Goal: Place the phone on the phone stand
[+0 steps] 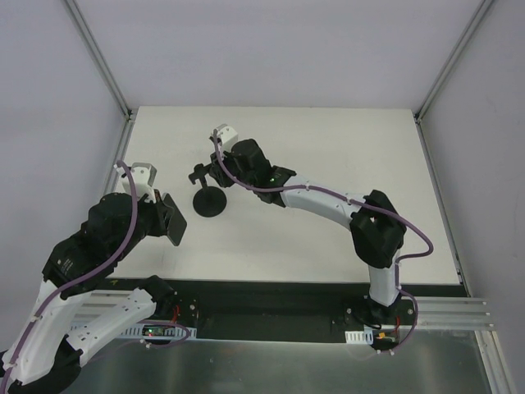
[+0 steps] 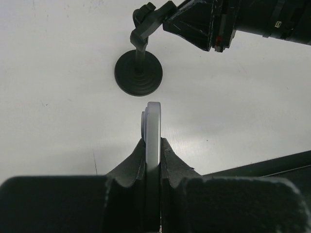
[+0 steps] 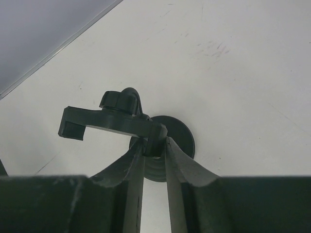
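Observation:
The phone (image 2: 153, 127) shows edge-on in the left wrist view, a thin silver-edged slab standing upright. My left gripper (image 2: 153, 141) is shut on it, a finger pressed to each face. From above, the phone (image 1: 173, 220) hangs at the left of the table in the left gripper (image 1: 166, 215). The phone stand (image 1: 210, 202) stands left of mid-table on its round disc base (image 2: 138, 74). Its cross bracket (image 3: 104, 121) sits on top of the stem. My right gripper (image 3: 154, 141) is closing on the bracket's near end, a fingertip on either side of it, reaching in from the right (image 1: 228, 171).
The white table (image 1: 328, 148) is bounded by aluminium frame rails (image 1: 98, 57) and grey walls at the left, right and back. A dark strip (image 1: 271, 295) runs along the near edge by the arm bases. The right forearm (image 1: 320, 201) stretches across the table's middle.

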`<state>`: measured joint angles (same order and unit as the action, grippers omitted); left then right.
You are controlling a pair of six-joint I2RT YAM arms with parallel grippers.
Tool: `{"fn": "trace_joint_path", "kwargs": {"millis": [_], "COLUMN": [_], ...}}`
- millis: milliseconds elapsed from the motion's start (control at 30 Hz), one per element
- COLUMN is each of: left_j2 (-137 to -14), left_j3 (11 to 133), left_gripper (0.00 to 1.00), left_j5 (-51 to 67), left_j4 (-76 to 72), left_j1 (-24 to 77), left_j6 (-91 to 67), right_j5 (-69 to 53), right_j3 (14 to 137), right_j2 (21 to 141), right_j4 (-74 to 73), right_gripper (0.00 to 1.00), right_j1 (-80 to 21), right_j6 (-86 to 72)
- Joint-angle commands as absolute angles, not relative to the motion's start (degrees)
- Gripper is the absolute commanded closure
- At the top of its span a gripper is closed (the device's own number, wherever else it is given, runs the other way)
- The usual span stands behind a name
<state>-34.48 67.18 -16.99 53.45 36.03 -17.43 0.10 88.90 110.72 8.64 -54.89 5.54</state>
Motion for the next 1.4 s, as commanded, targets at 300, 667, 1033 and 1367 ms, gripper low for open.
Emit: {"fn": "trace_joint_path", "kwargs": {"millis": [300, 667, 1033, 1367], "left_j2": [-35.7, -38.0, -50.4, -57.8], "left_j3": [65.9, 62.0, 65.6, 67.5], "left_gripper": [1.0, 1.0, 1.0, 1.0], "left_j5": [-15.3, 7.2, 23.6, 36.0], "left_j4": [51.8, 29.4, 18.5, 20.0], "left_j1": [36.3, 36.3, 36.3, 33.7], "left_j6": [-15.7, -8.8, 5.2, 14.8], "right_j5": [0.8, -18.9, -39.5, -47.1], "right_j3": [92.9, 84.9, 81.7, 82.4], "right_j2": [110.9, 103.2, 100.3, 101.2], "right_j4": [8.1, 9.1, 6.2, 1.8], "right_gripper": [0.98, 0.99, 0.99, 0.99], "right_j1": [-55.2, -53.6, -48.4, -46.8], "right_j6": [9.7, 17.8, 19.5, 23.1]}}
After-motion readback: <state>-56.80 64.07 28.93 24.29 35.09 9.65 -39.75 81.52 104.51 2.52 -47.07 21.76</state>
